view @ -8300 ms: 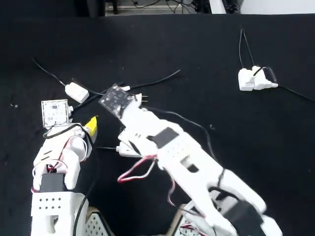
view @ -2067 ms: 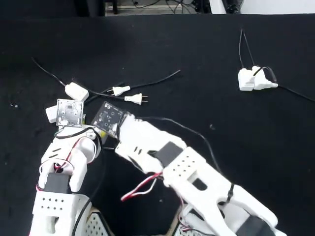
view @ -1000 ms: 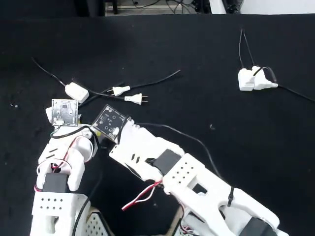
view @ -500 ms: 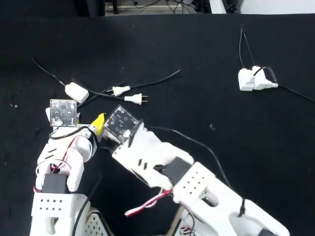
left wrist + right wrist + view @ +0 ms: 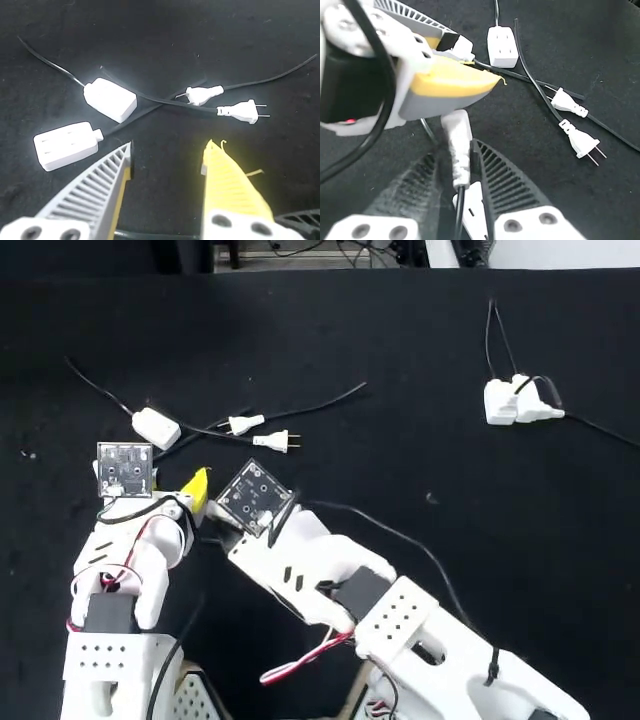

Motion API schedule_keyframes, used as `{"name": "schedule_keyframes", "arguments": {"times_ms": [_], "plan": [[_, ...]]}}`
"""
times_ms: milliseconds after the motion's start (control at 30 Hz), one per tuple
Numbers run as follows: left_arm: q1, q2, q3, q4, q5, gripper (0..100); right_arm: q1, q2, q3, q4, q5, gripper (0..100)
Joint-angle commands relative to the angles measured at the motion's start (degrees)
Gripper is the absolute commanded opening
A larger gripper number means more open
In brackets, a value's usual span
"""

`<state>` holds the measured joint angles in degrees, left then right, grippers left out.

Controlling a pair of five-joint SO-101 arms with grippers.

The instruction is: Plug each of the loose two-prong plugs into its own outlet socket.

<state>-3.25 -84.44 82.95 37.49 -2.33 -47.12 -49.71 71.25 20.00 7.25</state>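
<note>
Two loose white two-prong plugs [image 5: 245, 424] [image 5: 275, 441] lie side by side on the black table, also seen as the nearer plug [image 5: 240, 111] and the farther plug [image 5: 202, 94]. A white outlet socket [image 5: 155, 427] lies just left of them. A second socket [image 5: 65, 145] rests close to my left gripper [image 5: 167, 150], which is open and empty above the cloth. My right gripper [image 5: 455, 150] sits right beside the left one's yellow finger [image 5: 455, 82]. It is shut on a third white plug [image 5: 457, 155], whose black cord trails back between the fingers.
At the far right a white socket [image 5: 505, 402] has a plug seated in it. Black cords cross the table around the loose plugs [image 5: 567, 102]. Another white piece [image 5: 470, 212] lies under the right gripper. Open cloth lies in the middle and on the right.
The right arm's wrist has drawn back, uncovering the two loose plugs. The left arm moved only slightly. The loose plugs and sockets lie as before.
</note>
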Motion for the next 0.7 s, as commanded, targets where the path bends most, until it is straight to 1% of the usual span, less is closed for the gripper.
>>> {"name": "schedule_keyframes", "arguments": {"times_ms": [0, 33, 133, 200, 433, 567, 667], "plan": [[0.13, 0.18, -0.04, -0.18, -0.26, 23, 0.0, -1.63, -1.27, -3.16, -0.7, 1.1], [0.13, 0.18, -0.04, -0.18, -0.26, 23, 0.0, -1.63, -1.36, -3.16, -0.79, 1.1], [0.13, 0.18, -0.04, -0.18, -0.26, 23, 0.0, -1.63, -1.54, -3.52, -4.22, 1.1], [0.13, 0.18, -0.04, -0.18, -0.26, 23, 0.0, -1.63, -1.1, -5.27, -5.01, 1.1], [0.31, 0.26, -0.04, 0.18, -0.26, 23, 0.0, -1.63, 0.4, -8.18, -5.01, 1.1], [3.03, 0.7, 0.4, 0.26, -0.44, 23, 0.0, -1.8, 0.4, -8.09, -5.19, 1.1], [3.12, 0.26, 0.92, 0.09, -0.53, 23, 0.0, -1.89, 0.31, -7.74, -5.01, 1.1]]}}
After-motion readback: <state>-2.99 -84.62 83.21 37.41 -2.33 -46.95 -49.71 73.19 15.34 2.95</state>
